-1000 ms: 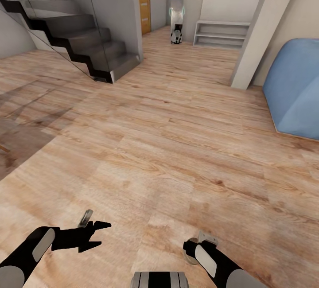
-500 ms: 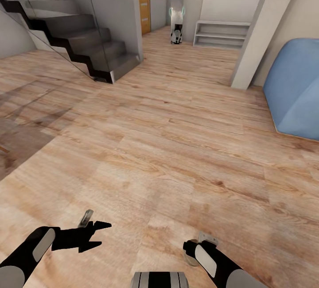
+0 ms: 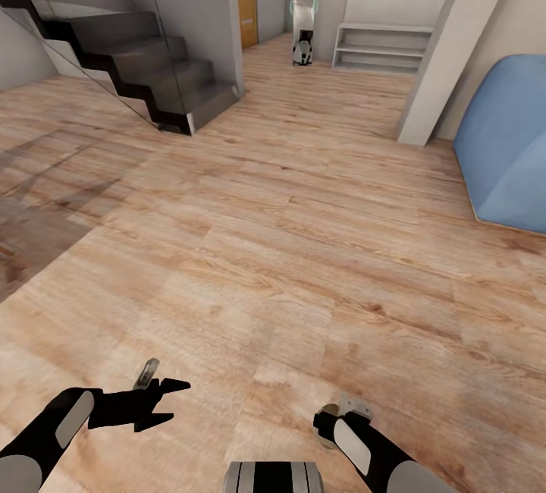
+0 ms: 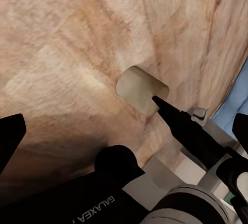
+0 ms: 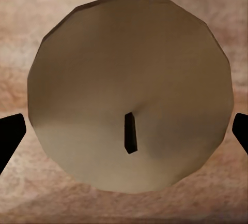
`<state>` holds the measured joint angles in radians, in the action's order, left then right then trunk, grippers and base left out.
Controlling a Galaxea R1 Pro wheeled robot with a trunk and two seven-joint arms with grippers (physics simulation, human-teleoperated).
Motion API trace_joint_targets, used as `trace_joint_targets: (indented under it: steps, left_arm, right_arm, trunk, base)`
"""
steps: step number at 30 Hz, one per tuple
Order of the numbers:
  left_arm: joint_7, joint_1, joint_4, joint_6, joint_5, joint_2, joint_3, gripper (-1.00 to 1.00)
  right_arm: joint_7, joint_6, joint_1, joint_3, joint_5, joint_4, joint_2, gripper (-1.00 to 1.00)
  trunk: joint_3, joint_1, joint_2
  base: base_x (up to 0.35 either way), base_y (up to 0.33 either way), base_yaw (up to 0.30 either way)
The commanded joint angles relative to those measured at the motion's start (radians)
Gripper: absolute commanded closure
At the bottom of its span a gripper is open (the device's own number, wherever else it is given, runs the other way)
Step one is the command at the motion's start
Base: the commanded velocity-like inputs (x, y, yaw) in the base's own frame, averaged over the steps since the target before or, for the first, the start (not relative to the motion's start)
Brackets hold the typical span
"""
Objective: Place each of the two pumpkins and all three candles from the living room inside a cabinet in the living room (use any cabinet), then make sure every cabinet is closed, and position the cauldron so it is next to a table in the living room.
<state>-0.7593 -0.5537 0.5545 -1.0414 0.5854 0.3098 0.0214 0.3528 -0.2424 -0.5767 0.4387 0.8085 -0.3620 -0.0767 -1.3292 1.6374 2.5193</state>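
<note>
I have the wooden floor (image 3: 288, 250) spread across my head view. The dark staircase (image 3: 129, 53) rises at eleven o'clock, a blue beanbag (image 3: 504, 144) sits at three o'clock, and a low grey shelf unit (image 3: 383, 45) stands at one o'clock beside a pale pillar (image 3: 444, 53). At seven o'clock my left tool (image 3: 155, 402) hangs spread and empty above the boards. At five o'clock my right tool (image 3: 341, 411) grips a candle (image 5: 129, 97); the right wrist view shows its flat beige top and dark wick between the finger tips. The left wrist view catches the same candle from the side, clenched in the right tool.
</note>
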Motion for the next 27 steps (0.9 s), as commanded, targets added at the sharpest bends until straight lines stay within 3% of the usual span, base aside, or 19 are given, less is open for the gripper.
trace_joint_targets:
  steps: [1, 22, 27]
  left_arm:
    - [0.000, 0.000, 0.000, 0.000, 0.001, 0.000, 0.000, -1.00]
    - [0.000, 0.000, 0.000, 0.000, 0.002, 0.000, 0.002, -1.00]
    - [0.000, 0.000, 0.000, 0.000, 0.002, 0.000, 0.002, -1.00]
  right_arm:
    - [0.000, 0.000, 0.000, 0.000, 0.000, 0.000, 0.000, -1.00]
    - [0.000, 0.000, 0.000, 0.000, 0.000, 0.000, 0.000, -1.00]
    - [0.000, 0.000, 0.000, 0.000, 0.000, 0.000, 0.000, -1.00]
  trunk:
    - [0.000, 0.000, 0.000]
    - [0.000, 0.000, 0.000]
    - [-0.016, 0.002, 0.001]
  base:
    - [0.000, 0.000, 0.000]
    - [0.034, 0.000, 0.000]
    - [0.002, 0.000, 0.000]
